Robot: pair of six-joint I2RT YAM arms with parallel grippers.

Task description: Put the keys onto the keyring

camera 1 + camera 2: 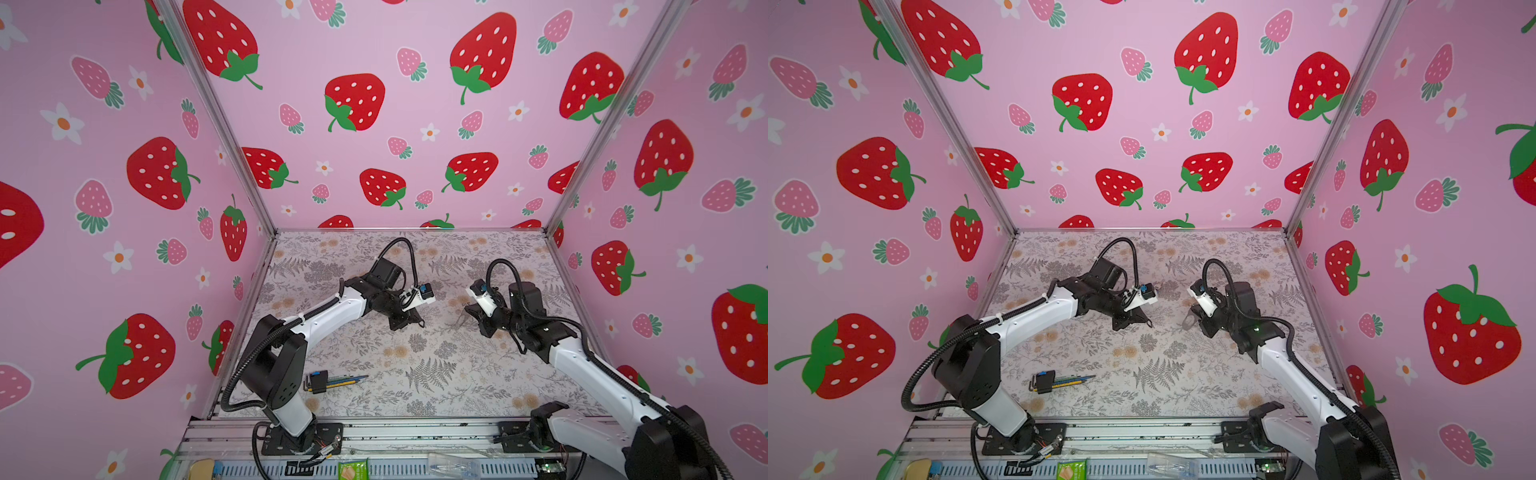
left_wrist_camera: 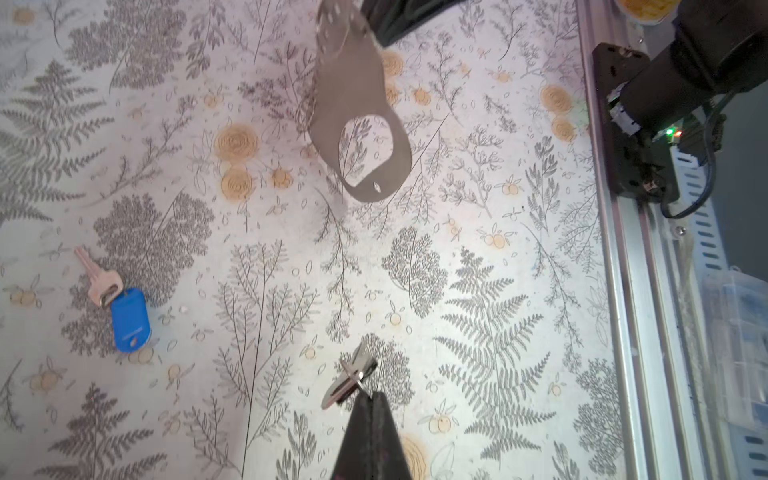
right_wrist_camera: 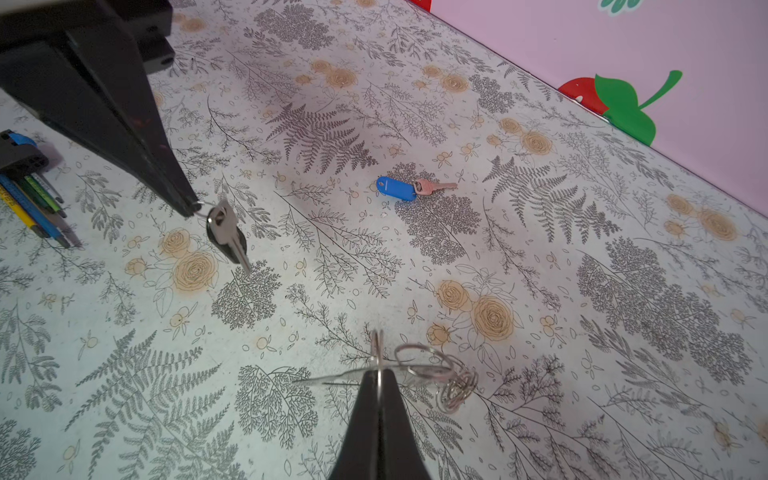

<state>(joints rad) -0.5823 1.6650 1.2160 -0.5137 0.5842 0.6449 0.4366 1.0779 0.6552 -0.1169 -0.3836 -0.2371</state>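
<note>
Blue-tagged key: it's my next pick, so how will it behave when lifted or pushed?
The blue-tagged key lies flat, so it likely slides when pushed. Key and tag join loosely; gripped by one, the other probably dangles, like the black-tagged key hanging from the left gripper.

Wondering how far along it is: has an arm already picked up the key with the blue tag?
No, the blue-tagged key lies flat on the table, with nothing gripping it.
</note>
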